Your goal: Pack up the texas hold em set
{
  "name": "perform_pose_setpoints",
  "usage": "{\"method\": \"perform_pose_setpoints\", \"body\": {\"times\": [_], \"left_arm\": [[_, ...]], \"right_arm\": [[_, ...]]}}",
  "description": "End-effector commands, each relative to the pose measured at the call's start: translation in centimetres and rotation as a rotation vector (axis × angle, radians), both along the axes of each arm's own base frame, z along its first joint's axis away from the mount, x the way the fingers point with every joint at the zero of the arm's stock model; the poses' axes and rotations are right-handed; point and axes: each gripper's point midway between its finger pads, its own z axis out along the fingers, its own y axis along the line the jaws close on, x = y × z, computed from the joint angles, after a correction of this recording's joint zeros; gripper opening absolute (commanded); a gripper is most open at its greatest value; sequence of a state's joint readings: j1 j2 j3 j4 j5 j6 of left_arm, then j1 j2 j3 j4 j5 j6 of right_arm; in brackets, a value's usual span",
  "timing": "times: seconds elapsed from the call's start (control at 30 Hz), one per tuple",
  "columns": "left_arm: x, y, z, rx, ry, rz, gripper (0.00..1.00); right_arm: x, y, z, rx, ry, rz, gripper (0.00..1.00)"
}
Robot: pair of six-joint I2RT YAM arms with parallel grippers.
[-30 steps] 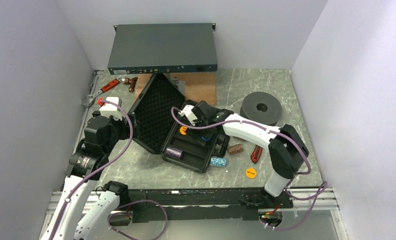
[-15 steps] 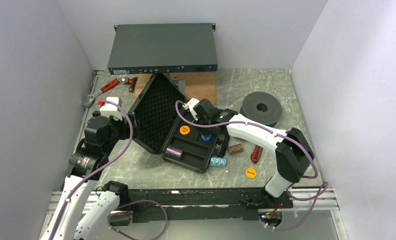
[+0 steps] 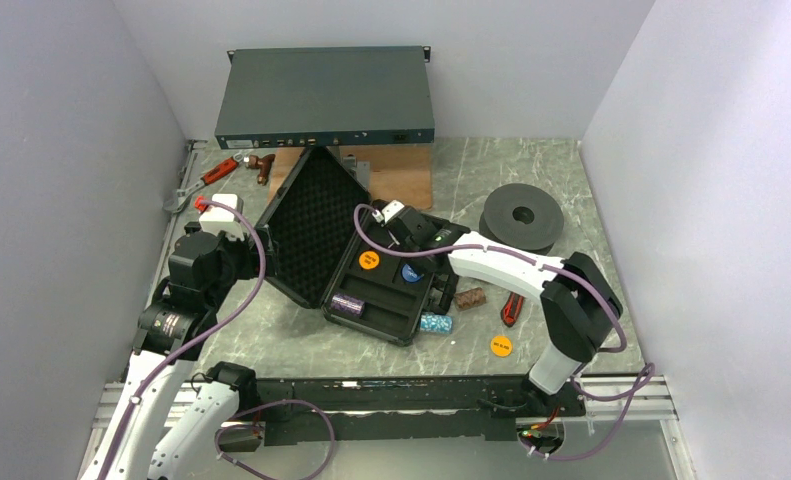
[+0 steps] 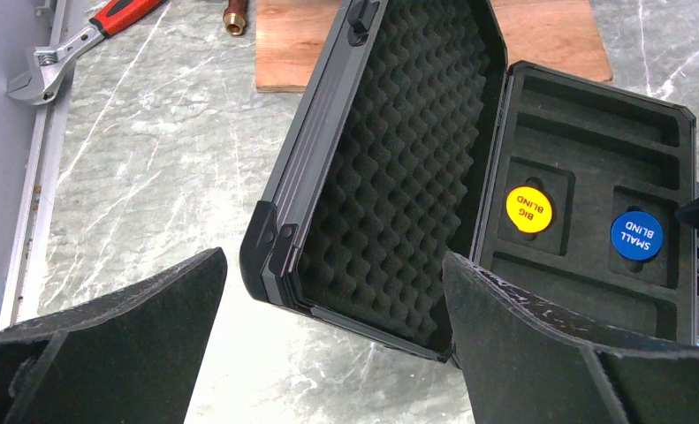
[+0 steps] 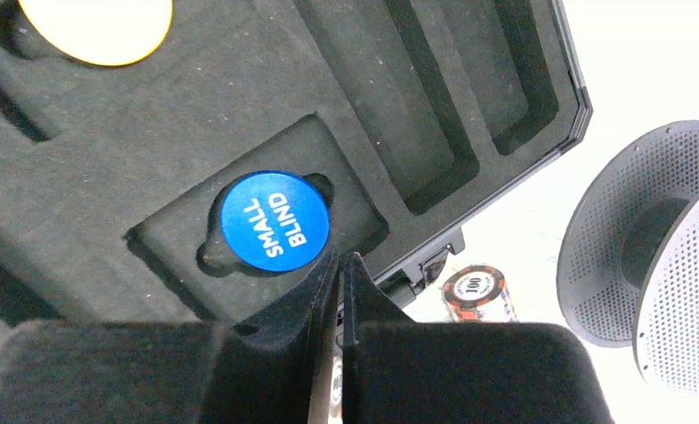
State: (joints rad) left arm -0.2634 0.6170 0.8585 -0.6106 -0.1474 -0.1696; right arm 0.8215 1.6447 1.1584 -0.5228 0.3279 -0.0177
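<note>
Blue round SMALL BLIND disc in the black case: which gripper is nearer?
Right. The right gripper, shut, hangs just beside the blue disc; the left gripper, open, sits beyond the case's raised foam lid.

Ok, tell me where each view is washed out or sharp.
Right wrist: the table beyond the case is blown out to white, while the blue disc reads sharp. Left wrist: even light, the foam lid crisp. Top external: soft, even light, no glare.

The blue disc (image 5: 275,221) reads "SMALL BLIND" in white letters. The yellow disc (image 4: 528,209) next to it reads "BIG BLIND" in black. The end chip of the brown chip roll (image 5: 474,294) on the counter (image 4: 151,194) shows "100".
</note>
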Motion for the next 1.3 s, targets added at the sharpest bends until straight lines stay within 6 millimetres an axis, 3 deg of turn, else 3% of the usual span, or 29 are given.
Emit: {"method": "perform_pose_setpoints", "body": {"times": [0.0, 1.0, 1.27], "left_arm": [[0.2, 0.0, 0.8, 0.003, -0.031, 0.0, 0.99], [0.1, 0.1, 0.8, 0.002, -0.034, 0.002, 0.99], [0.1, 0.1, 0.9, 0.002, -0.035, 0.002, 0.99]], "right_arm": [[1.3, -0.3, -0.2, -0.035, -0.035, -0.051, 0.03], [0.1, 1.3, -2.8, -0.029, 0.057, -0.029, 0.0], [0.5, 1.1, -1.7, -0.023, 0.029, -0.046, 0.0]]}}
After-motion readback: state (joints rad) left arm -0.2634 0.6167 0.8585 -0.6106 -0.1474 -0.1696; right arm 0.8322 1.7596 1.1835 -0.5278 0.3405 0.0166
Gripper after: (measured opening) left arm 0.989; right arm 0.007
